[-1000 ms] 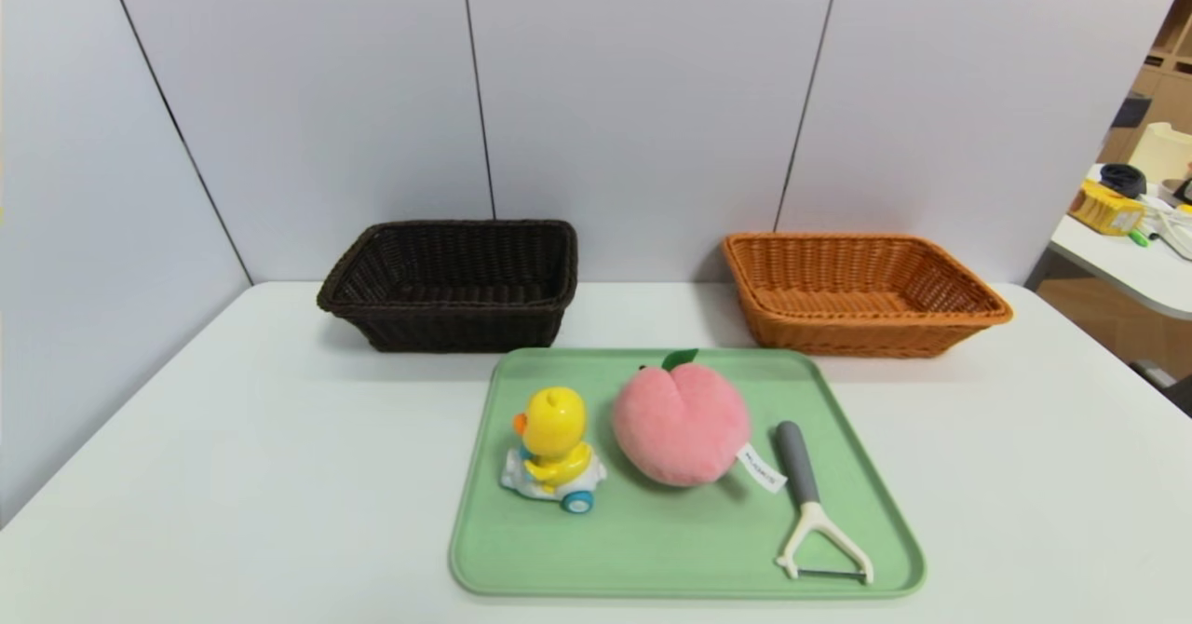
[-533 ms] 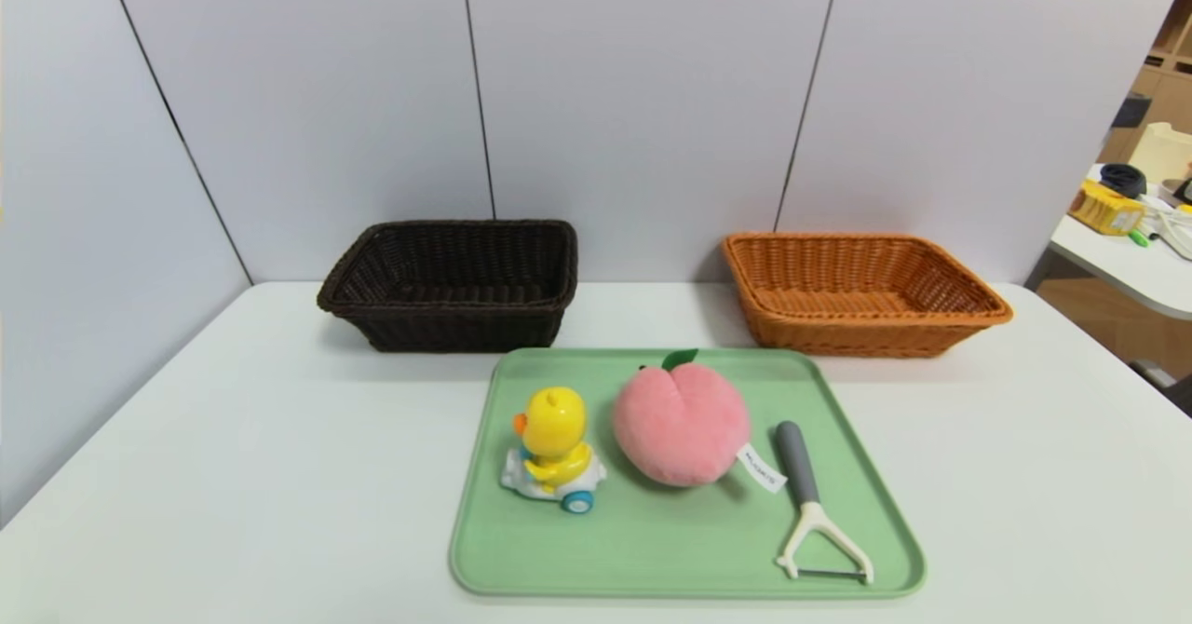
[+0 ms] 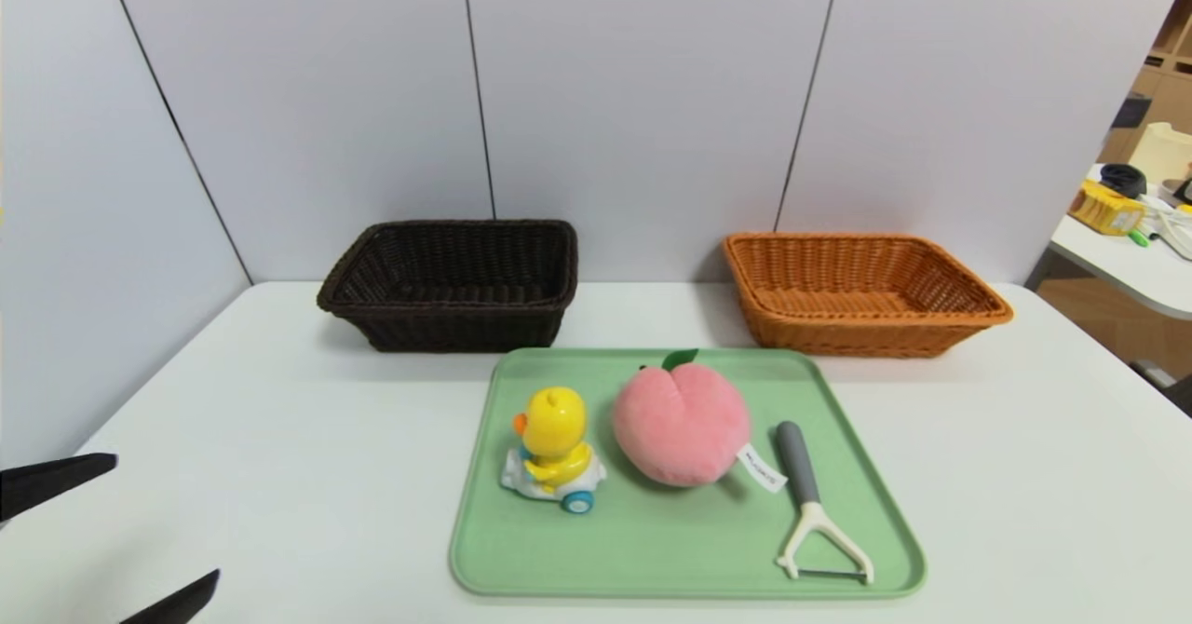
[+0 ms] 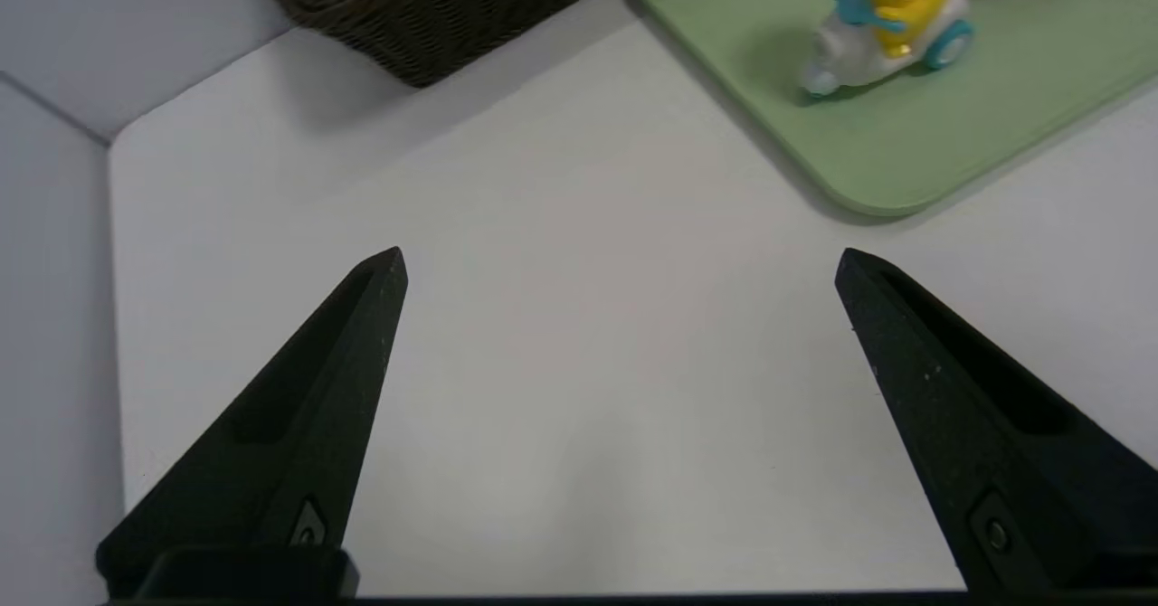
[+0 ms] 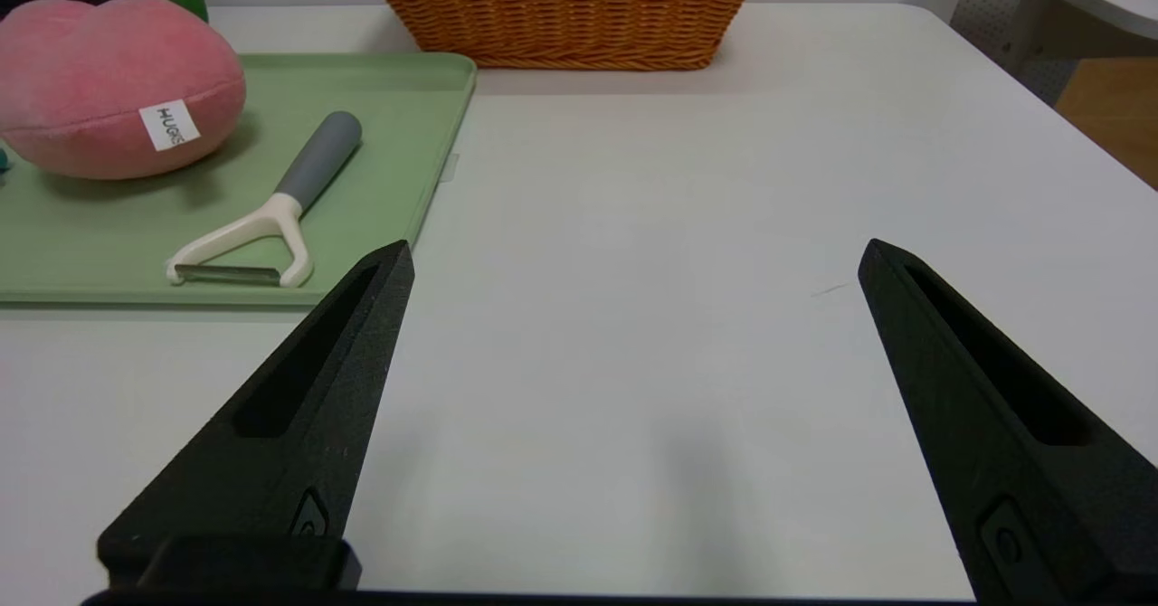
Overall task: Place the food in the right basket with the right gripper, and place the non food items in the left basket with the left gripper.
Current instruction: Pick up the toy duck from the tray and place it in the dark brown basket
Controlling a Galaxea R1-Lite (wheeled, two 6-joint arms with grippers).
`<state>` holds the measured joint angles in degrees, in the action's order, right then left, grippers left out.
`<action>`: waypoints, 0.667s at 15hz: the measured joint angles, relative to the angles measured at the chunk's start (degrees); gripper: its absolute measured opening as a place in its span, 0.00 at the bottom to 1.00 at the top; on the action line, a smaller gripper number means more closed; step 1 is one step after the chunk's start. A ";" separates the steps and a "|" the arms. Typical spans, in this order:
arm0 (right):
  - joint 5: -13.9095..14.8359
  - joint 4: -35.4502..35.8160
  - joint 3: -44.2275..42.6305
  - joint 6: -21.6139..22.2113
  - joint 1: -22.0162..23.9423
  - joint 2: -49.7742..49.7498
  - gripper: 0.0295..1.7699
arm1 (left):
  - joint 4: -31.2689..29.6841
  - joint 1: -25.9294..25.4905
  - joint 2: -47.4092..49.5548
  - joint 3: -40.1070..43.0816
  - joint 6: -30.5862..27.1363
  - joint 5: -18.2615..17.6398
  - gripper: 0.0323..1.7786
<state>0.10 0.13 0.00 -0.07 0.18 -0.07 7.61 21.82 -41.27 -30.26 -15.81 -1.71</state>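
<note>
One tag reads "HUGS" on your pink peach plush [image 5: 99,90]
Your left gripper [image 4: 621,249] and right gripper [image 5: 638,242] gape wide and empty above the table [image 3: 307,475]; the plush sits on the green tray [image 3: 689,554].

Duck [image 3: 554,447], peach [image 3: 682,424] and peeler [image 3: 808,503] lie left to right on the tray [image 3: 689,554] (baskets [image 3: 466,326] behind).
</note>
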 joint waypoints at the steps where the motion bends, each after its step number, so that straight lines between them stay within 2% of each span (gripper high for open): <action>1: 0.00 0.02 0.00 0.00 0.00 0.00 0.96 | 0.02 3.45 -3.79 -1.46 0.27 0.06 0.95; 4: 0.00 0.02 0.00 0.02 0.00 0.00 0.96 | -1.96 10.53 -12.97 -3.69 0.66 0.13 0.95; 10: -0.02 0.02 0.00 0.00 0.00 0.00 0.96 | -8.70 19.49 -26.04 -4.35 3.33 0.15 0.95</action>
<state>0.07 0.16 0.00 -0.07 0.18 -0.07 -1.10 41.31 -67.30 -34.61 -12.48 -1.56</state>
